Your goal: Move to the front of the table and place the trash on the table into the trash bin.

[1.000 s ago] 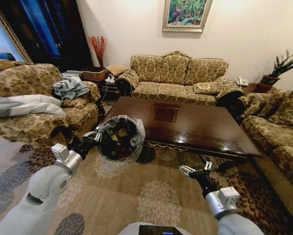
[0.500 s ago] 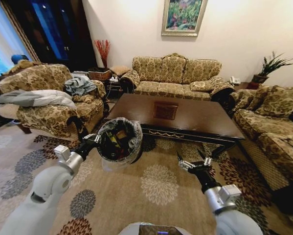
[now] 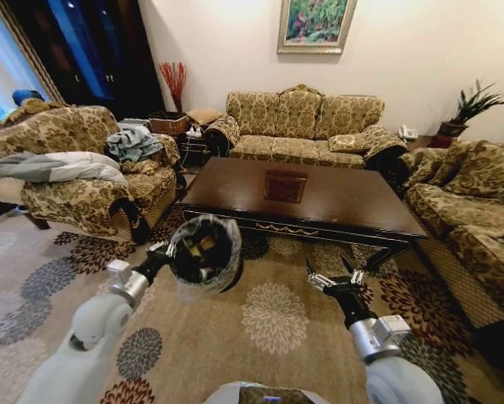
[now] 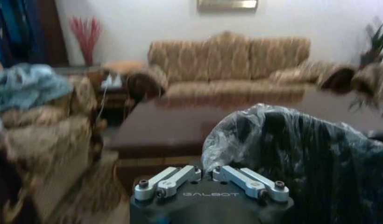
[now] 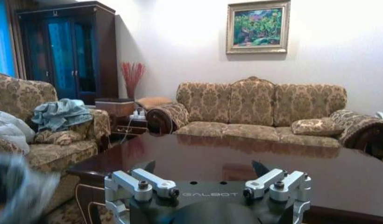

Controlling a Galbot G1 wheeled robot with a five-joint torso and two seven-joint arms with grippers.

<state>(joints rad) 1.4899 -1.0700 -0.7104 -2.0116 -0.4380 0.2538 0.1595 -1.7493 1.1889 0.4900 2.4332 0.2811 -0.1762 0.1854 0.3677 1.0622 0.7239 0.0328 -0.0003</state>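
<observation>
Trash bin (image 3: 204,254), black with a crinkled translucent liner, held off the floor over the patterned carpet (image 3: 268,337), just short of the near left corner of the table (image 3: 336,206). Bin tilted, mouth toward the head camera, some coloured items visible inside but blurred. Left claw (image 3: 161,252) clamped on the bin's rim; in the left wrist view, fingers closed together against the liner edge (image 4: 241,122). Right claw (image 3: 334,279) held out low before the table's near edge, fingers apart, gripping nothing. Table top dark, glossy, square inlay at centre. Sofa (image 3: 306,122) behind the table, armchair (image 3: 79,172) with draped clothes left of it.
</observation>
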